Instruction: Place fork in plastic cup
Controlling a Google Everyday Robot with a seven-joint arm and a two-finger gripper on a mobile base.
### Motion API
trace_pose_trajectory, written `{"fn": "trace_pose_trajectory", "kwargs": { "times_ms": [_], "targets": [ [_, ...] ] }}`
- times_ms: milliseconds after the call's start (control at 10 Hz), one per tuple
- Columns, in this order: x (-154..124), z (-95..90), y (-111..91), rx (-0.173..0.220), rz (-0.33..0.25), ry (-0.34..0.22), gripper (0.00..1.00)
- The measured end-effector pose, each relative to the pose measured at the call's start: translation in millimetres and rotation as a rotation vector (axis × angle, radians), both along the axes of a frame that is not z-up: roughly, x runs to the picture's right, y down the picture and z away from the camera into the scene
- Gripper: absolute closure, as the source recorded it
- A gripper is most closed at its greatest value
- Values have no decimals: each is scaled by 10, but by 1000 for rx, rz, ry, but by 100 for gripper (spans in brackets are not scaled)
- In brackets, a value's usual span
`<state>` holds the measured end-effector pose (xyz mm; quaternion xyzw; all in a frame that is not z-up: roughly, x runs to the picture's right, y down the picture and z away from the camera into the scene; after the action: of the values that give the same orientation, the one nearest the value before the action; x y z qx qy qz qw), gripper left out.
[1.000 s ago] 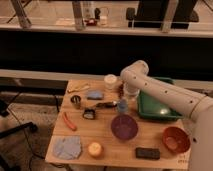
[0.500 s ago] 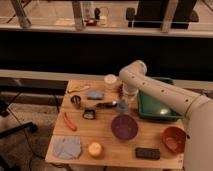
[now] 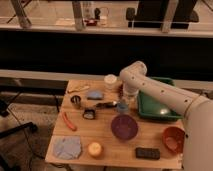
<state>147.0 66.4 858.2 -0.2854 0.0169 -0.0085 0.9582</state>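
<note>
The fork (image 3: 106, 104), with a dark handle and a silvery head, lies flat on the wooden table (image 3: 107, 137), its head pointing right. Its tip is next to the clear bluish plastic cup (image 3: 122, 107), which stands upright left of the green tray. My gripper (image 3: 125, 98) hangs from the white arm, which comes in from the right. It sits just above the cup and a little right of the fork's head. I cannot see it holding anything.
A purple bowl (image 3: 124, 127) sits in front of the cup. A green tray (image 3: 157, 106) is to the right, an orange-red bowl (image 3: 173, 139) at the front right. An orange-red stick (image 3: 69, 121), metal cup (image 3: 76, 101), white cup (image 3: 110, 80) and blue cloth (image 3: 67, 147) lie around.
The arm has shifted only slightly and the gripper stays over the plastic cup. The fork and the other objects have not moved.
</note>
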Motion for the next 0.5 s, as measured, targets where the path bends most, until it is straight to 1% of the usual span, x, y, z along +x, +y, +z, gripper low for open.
{"fn": "trace_pose_trajectory", "kwargs": {
  "times_ms": [500],
  "targets": [
    [15,39,46,-12,4,4,100]
  ]
}}
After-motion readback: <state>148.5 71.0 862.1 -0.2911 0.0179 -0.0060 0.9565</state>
